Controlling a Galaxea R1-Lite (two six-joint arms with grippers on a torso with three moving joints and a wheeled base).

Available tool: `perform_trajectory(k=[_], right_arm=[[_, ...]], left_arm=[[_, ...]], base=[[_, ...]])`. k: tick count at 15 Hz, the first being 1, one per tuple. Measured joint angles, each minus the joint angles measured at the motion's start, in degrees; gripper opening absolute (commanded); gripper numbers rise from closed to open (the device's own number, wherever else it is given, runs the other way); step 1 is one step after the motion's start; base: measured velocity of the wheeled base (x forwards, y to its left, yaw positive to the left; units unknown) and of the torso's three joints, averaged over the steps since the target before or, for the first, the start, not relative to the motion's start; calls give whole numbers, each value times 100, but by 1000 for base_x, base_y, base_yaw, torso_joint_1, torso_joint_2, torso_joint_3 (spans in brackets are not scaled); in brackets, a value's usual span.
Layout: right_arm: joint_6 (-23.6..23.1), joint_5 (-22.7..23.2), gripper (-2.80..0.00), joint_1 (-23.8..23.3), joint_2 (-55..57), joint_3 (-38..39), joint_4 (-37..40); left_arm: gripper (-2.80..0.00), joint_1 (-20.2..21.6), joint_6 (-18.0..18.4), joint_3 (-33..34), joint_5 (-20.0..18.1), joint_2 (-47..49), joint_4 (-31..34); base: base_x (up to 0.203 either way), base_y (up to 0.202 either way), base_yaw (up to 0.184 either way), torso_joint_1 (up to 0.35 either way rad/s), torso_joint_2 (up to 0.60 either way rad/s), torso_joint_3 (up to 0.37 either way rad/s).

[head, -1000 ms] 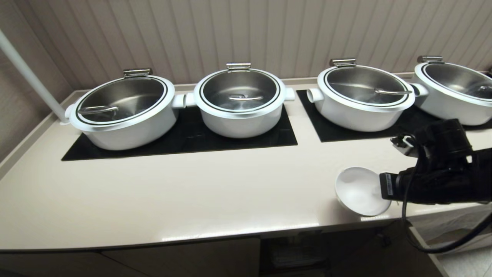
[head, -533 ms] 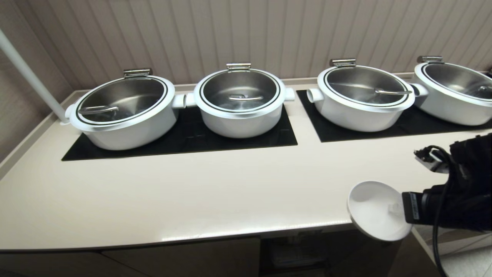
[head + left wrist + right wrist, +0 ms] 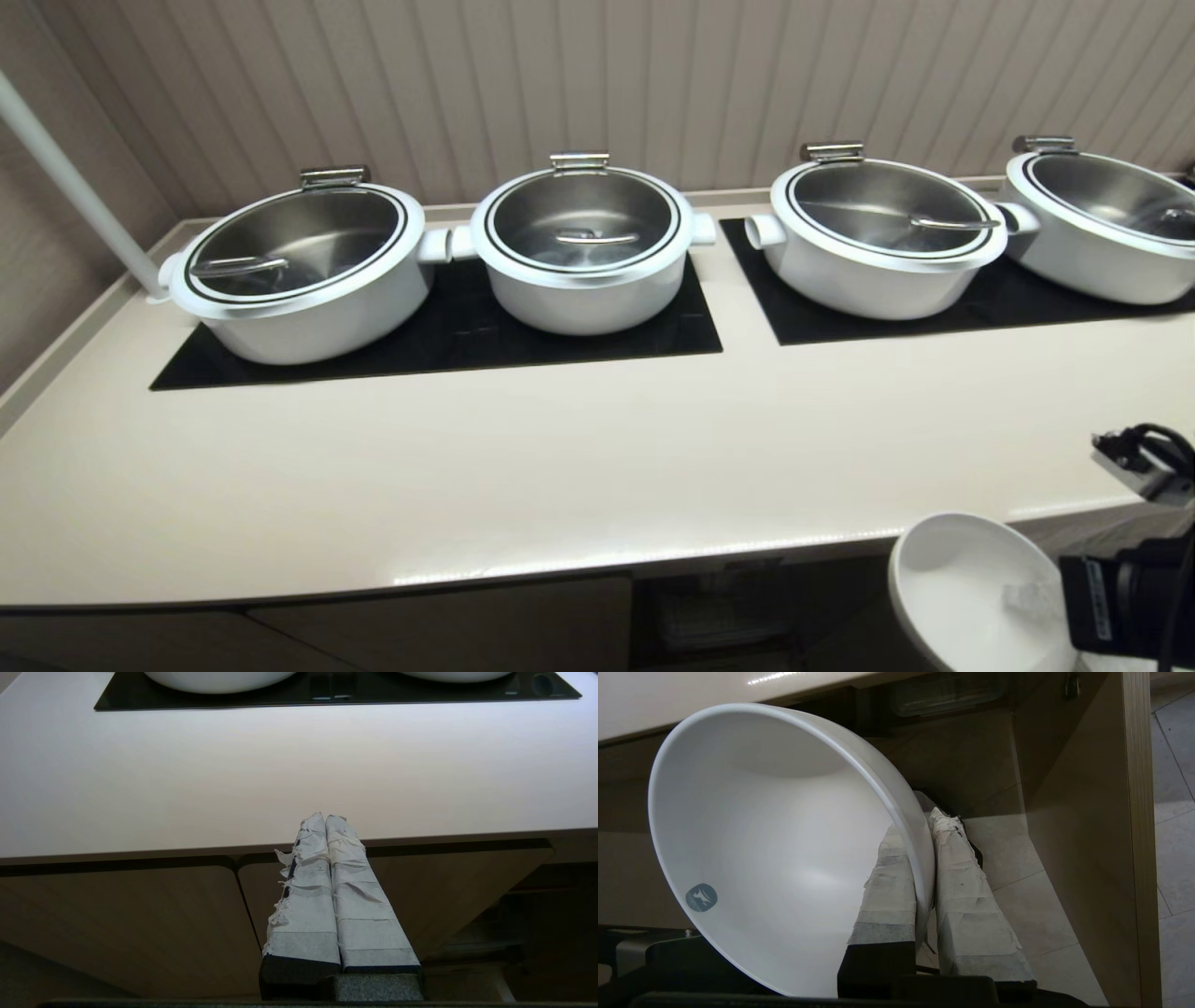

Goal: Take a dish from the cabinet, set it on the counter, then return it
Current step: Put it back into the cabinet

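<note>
The dish [image 3: 971, 597] is a plain white bowl, tilted on its side and held in the air at the lower right, just off the front edge of the counter [image 3: 560, 467] and above its level. My right gripper [image 3: 1032, 597] is shut on the dish's rim, one taped finger inside the bowl and one outside. In the right wrist view the dish [image 3: 775, 858] sits in the right gripper [image 3: 920, 821], before the dark open cabinet [image 3: 962, 756] under the counter. My left gripper [image 3: 325, 817] is shut and empty, parked in front of closed cabinet doors [image 3: 140, 924].
Several large white lidded pots [image 3: 579, 247] stand on black glass panels [image 3: 448, 345] at the back of the counter. A white pole [image 3: 75, 187] rises at the far left. An open cabinet door [image 3: 1092, 849] stands right of the dish, with tiled floor [image 3: 1176, 858] beyond.
My right gripper has carried the dish from above the counter's front right part towards me, off the edge. The left arm has not moved.
</note>
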Motion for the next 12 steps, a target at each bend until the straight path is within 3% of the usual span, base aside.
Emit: perform_trajectory(k=[7,12], right_arm=[[-40,57,-280,153,-1469,1208,129],[-80,55,-280,319,-2116,1355,610]], left_arm=[[-280,2,-1,0,0,0,-2],[-280,-1,-1,0,0,0,0]], base=[[0,0,0,0,0,0],[0,0,0,0,0,0]])
